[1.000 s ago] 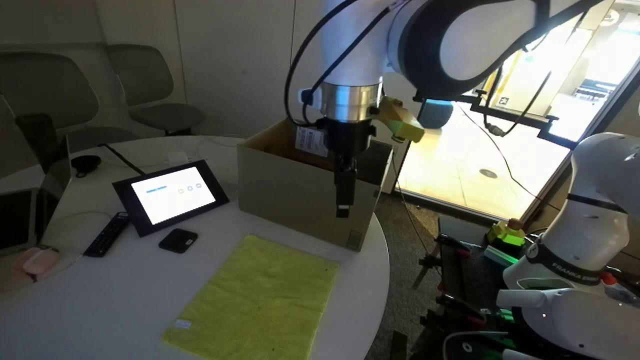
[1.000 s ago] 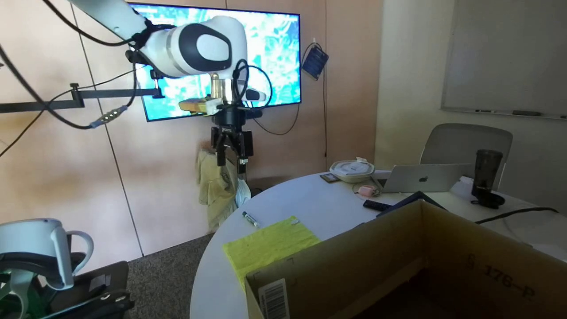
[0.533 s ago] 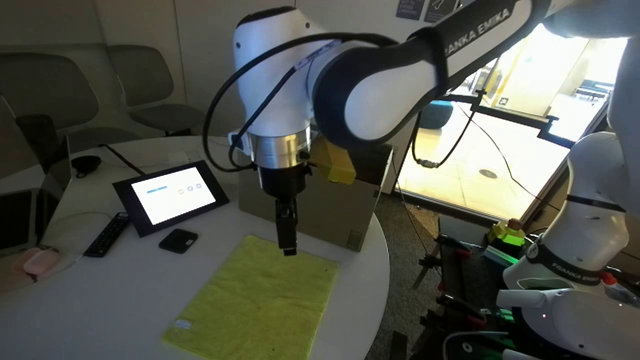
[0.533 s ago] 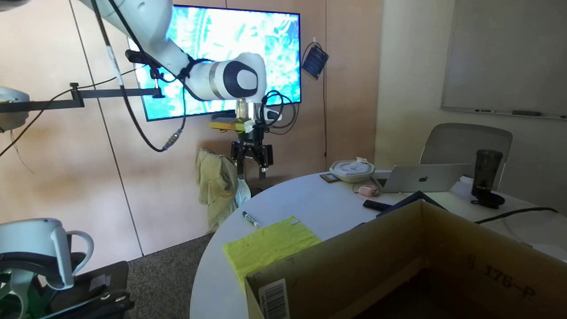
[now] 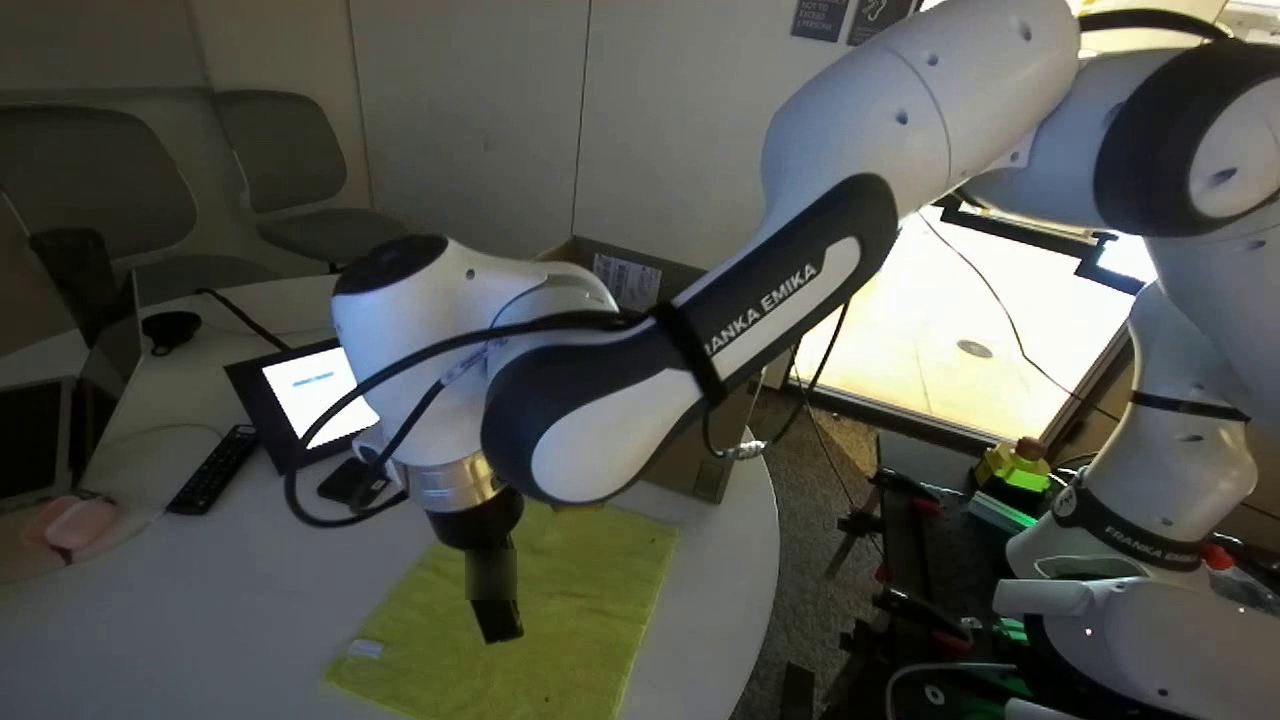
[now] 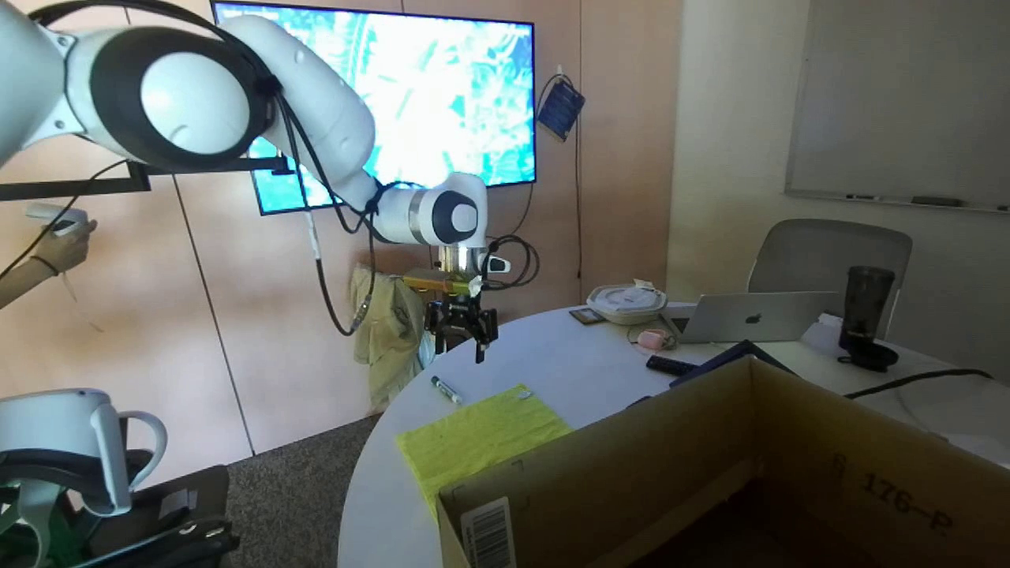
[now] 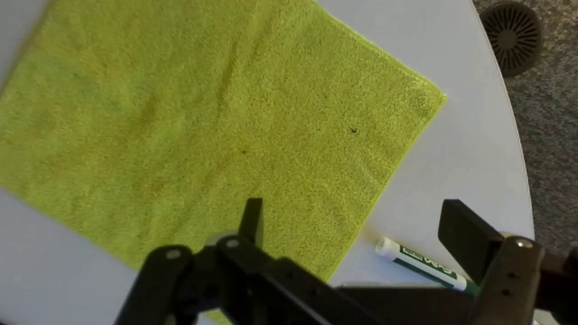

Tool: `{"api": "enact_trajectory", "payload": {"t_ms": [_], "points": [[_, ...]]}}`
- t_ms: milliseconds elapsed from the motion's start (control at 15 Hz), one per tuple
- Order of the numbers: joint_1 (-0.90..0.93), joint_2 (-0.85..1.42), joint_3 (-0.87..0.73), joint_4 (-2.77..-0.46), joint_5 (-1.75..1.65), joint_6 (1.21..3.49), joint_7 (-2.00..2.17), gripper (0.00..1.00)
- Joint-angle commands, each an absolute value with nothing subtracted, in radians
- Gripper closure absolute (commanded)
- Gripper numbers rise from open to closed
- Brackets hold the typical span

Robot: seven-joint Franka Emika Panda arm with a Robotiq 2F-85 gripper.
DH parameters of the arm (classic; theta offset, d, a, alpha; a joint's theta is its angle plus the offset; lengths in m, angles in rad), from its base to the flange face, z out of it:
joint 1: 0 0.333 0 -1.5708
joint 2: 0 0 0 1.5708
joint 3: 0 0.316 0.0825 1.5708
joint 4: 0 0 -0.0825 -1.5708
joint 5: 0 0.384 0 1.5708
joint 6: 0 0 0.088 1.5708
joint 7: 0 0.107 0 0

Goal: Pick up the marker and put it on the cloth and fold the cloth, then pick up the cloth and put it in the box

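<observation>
My gripper (image 7: 352,205) is open and empty, hanging above the table over the cloth's marker-side edge. In the wrist view the marker (image 7: 422,264), white with green, lies on the bare table just past that edge, its green end partly hidden behind a finger. An exterior view also shows the marker (image 6: 447,390), below the gripper (image 6: 460,353). Spread flat is the yellow-green cloth (image 5: 590,590), lightly wrinkled and seen in all views. The brown cardboard box (image 6: 631,465) stands beside it, open at the top; the arm covers much of it in an exterior view.
A tablet display (image 5: 300,395), a small black device (image 5: 350,480) and a remote (image 5: 213,470) lie beside the cloth. Farther off are a pink object (image 6: 653,339), a lidded container (image 6: 627,304) and a laptop (image 6: 757,317). The rounded table edge (image 7: 515,117) runs near the marker.
My arm has swung away from the box and come down over the cloth, gripper open throughout. Marker, cloth and box have stayed put. A person's hand with a controller has come into view.
</observation>
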State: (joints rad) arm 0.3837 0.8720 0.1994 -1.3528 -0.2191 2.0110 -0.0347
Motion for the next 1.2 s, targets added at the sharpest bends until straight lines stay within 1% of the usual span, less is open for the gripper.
{"api": "enact_trajectory", "payload": {"t_ms": [0,400,733,1133], "points": [[0.438,1.021,0.198,-1.148,-0.23,1.98,-0.12,0.0],[0.512,1.152,0.215,-0.999,-0.256,2.004,-0.329,0.0],[0.57,1.22,0.213,-0.917,-0.305,2.037,-0.502,0.0],[0.6,1.294,0.221,-0.835,-0.301,2.102,-0.656,0.0]]}}
